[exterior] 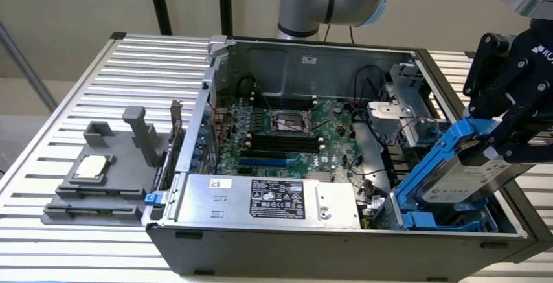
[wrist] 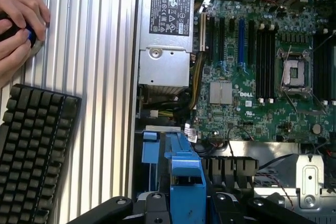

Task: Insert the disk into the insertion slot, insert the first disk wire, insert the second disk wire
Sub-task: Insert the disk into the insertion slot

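Over the case's (exterior: 346,247) near corner at the exterior view's right, the gripper (exterior: 509,144) is clamped on the disk (exterior: 471,179). It holds the disk tilted above the slot (exterior: 436,221), lower end dipping toward it; whether they touch I cannot tell. The power supply (exterior: 268,199) sits just beside the slot. On the table (wrist: 100,51), a person's hands (wrist: 16,19) rest near a keyboard (wrist: 34,150).

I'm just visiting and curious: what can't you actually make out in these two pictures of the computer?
- Exterior view: insertion slot interior, covered by the tilted disk the gripper holds.
- Exterior view: power supply label print, too small.
- Wrist view: object under the person's hands, covered by fingers, cut by the edge.
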`<act>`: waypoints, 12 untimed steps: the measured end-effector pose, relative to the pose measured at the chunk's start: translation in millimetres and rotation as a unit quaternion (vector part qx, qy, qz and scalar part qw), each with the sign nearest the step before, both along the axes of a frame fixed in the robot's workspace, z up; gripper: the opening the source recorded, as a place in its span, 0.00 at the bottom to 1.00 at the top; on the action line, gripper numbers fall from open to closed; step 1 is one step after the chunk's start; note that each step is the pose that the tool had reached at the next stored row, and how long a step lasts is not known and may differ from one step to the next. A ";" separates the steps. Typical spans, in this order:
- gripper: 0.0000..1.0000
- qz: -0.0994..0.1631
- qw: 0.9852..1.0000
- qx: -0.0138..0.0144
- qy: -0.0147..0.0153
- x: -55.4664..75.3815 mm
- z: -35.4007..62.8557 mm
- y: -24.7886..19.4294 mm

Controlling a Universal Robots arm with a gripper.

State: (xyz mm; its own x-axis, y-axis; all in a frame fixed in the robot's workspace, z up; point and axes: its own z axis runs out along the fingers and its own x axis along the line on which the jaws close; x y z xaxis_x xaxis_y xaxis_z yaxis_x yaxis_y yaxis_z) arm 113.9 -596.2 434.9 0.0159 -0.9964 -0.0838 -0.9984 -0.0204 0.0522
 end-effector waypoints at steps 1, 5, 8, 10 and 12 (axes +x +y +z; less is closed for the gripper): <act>0.32 0.000 1.000 0.000 0.000 0.0 -0.3 -0.1; 0.32 0.000 1.000 0.001 0.000 0.2 -1.2 -0.4; 0.32 0.000 1.000 0.001 0.000 0.2 -0.8 -0.4; 0.32 0.000 1.000 0.001 0.000 0.2 2.2 -0.5; 0.32 0.000 1.000 0.001 0.000 0.2 6.4 -0.4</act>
State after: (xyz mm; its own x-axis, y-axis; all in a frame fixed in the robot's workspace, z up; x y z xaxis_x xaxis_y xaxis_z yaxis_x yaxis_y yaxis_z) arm 114.1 -596.6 441.3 0.0169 -0.9961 -0.0865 -0.9984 -0.0214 0.0520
